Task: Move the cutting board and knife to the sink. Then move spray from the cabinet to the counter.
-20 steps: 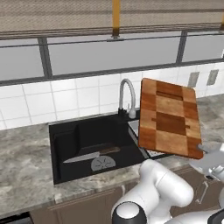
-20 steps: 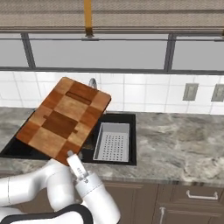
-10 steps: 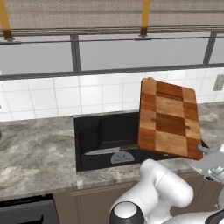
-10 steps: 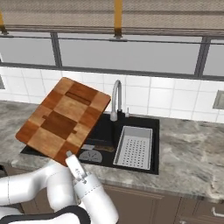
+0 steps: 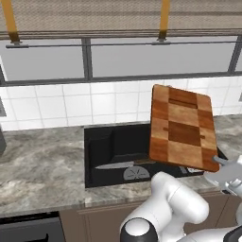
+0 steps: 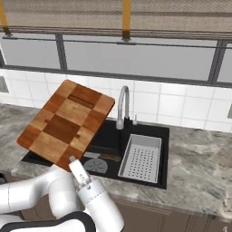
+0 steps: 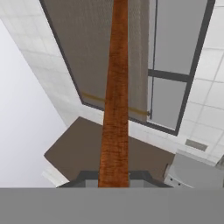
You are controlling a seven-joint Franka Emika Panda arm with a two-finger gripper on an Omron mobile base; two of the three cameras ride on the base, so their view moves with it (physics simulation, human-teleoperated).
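Cutting board: we see the cutting board [image 5: 183,128] lifted in the air above the sink [image 5: 101,149], standing almost upright and a little tilted (its checkered face turns toward the base cameras).
Gripper: the gripper [image 5: 220,163] is closed on the lower corner of the cutting board; in the hand view we see the board edge-on, rising between the fingertips [image 7: 89,176].
Knife: the knife [image 5: 124,164] lies flat on the bottom of the sink, beside the round drain [image 5: 136,173].
Sink: black basin set into the counter [image 5: 40,170], with the chrome faucet [image 6: 122,107] behind it and a grey tray [image 6: 141,157] inside, on its right part.
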